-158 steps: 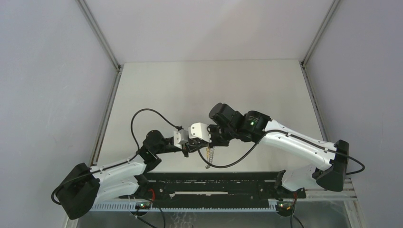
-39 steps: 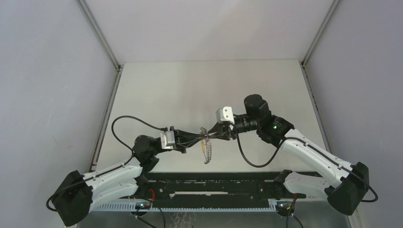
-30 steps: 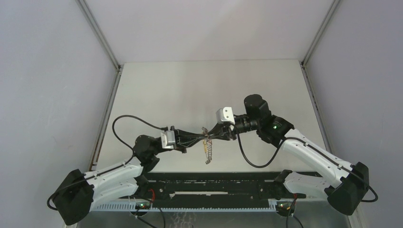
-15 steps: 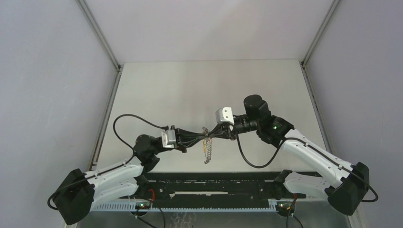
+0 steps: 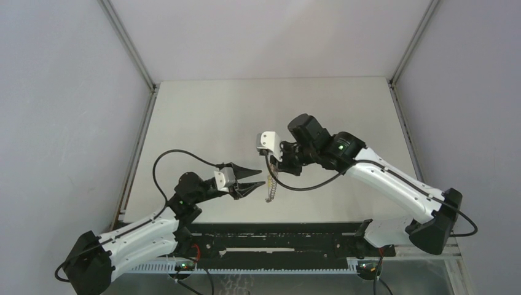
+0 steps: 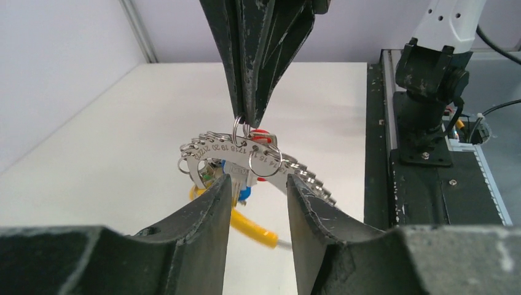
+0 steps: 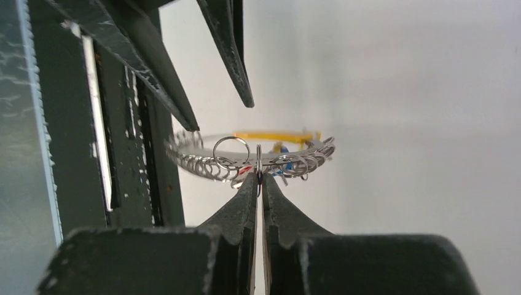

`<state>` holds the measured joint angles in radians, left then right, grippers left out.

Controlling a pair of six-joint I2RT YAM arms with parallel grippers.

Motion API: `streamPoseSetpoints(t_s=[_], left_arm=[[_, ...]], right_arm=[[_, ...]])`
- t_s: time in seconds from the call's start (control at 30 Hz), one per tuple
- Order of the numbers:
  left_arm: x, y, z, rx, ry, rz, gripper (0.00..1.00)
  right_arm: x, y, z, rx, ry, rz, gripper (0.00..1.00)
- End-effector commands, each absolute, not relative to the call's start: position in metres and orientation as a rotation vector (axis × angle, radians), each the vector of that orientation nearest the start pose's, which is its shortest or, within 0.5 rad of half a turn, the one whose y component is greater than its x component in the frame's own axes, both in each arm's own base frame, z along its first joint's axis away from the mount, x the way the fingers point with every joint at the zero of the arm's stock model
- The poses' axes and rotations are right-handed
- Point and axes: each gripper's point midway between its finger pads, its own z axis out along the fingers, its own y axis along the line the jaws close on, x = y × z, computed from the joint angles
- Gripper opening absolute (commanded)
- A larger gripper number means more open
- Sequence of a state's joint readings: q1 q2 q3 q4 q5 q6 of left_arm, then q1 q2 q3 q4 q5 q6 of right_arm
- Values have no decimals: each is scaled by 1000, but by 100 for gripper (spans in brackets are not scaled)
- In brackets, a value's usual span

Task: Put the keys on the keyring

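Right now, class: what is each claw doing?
Left claw: open, holding nothing.
Right claw: shut on the keyring.

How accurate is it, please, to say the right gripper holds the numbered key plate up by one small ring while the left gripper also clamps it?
One detail is wrong: the left gripper is open and grips nothing, as the left wrist view shows. The right gripper does hold the numbered key plate up by one small ring.
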<state>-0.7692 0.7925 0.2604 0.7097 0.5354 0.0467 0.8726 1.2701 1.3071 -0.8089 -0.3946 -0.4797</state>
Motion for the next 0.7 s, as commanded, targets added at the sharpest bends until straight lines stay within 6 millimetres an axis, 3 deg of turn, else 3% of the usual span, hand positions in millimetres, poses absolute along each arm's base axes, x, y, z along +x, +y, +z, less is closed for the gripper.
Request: streamPoseSetpoints(t_s=[0.0, 0.43, 0.67], left_arm=[[167, -275, 231, 965, 1121, -927, 44], [164, -289, 238, 920, 1034, -1052, 43], [160, -296, 241, 940, 1001, -1103, 36]], right_arm=[[182, 269, 230, -1700, 1838, 452, 0], [169, 282, 238, -1876, 1774, 411, 0], [168, 284, 235, -1916, 1772, 394, 0]])
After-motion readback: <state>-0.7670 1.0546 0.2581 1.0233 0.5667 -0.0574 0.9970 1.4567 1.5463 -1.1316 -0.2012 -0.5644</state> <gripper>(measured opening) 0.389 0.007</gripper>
